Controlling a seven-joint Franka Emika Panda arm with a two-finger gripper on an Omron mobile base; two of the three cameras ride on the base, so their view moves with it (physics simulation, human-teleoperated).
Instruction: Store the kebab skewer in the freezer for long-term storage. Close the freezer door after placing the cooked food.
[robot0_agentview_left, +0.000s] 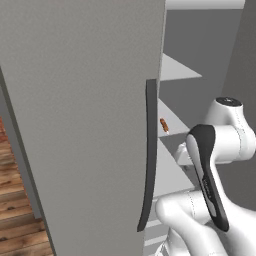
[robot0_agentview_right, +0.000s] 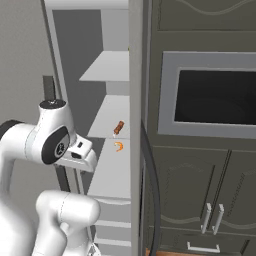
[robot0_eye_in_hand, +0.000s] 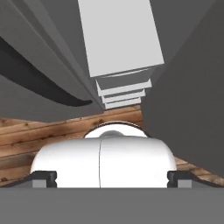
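Note:
The kebab skewer (robot0_agentview_left: 163, 125) (robot0_agentview_right: 118, 128), a tiny stick of orange-brown chunks, lies on a middle white shelf of the freezer (robot0_agentview_left: 172, 117) (robot0_agentview_right: 107, 117). The freezer door (robot0_agentview_left: 85, 125) (robot0_agentview_right: 22, 55) stands partly open in front of me, its long dark handle (robot0_agentview_left: 149, 150) beside the gap. My gripper (robot0_eye_in_hand: 111, 179) is open with nothing between its fingertips (robot0_eye_in_hand: 43, 178). It points down past a white shelf (robot0_eye_in_hand: 118, 35) and the white drawers (robot0_eye_in_hand: 124, 94), apart from the skewer. My hand (robot0_agentview_right: 80, 152) hangs in the freezer opening, below the skewer's shelf.
A small curved orange piece (robot0_agentview_right: 119, 146) lies just below the skewer. The plain grey door (robot0_agentview_right: 136, 100) with a dark curved handle (robot0_agentview_right: 151, 195) borders the opening on the right. Dark cabinets and an oven window (robot0_agentview_right: 215, 95) stand further right. Wooden floor (robot0_agentview_left: 20, 220) lies below.

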